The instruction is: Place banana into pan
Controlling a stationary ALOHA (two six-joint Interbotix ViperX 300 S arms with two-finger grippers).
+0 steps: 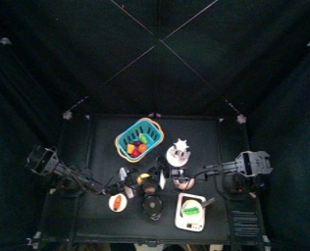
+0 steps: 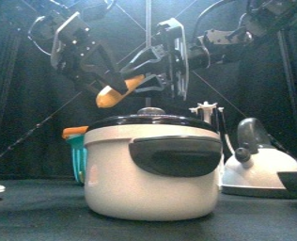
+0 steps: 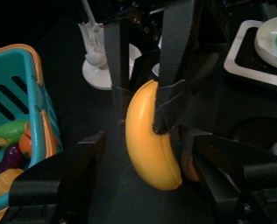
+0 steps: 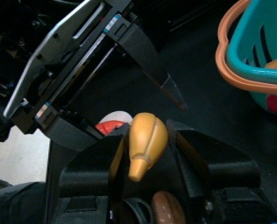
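The banana (image 3: 152,131) is yellow and hangs in the air between both grippers; it also shows in the front view (image 2: 119,91), above the things on the table. My right gripper (image 4: 147,156) is shut on the banana (image 4: 147,144). My left gripper (image 3: 147,149) is open, with one jaw on each side of the banana and a gap showing. Both grippers meet over the middle of the table, the left (image 1: 140,181) and the right (image 1: 173,178). The pan (image 1: 151,206) is small, round and white inside, on the white stove at the right.
A teal basket (image 1: 138,137) with round fruits stands behind. A red-and-white dish (image 1: 119,202) lies left of the pot, the white stove with a green item (image 1: 190,211) in the pan right of it. A white pot with black lid (image 2: 151,169) fills the front view's foreground.
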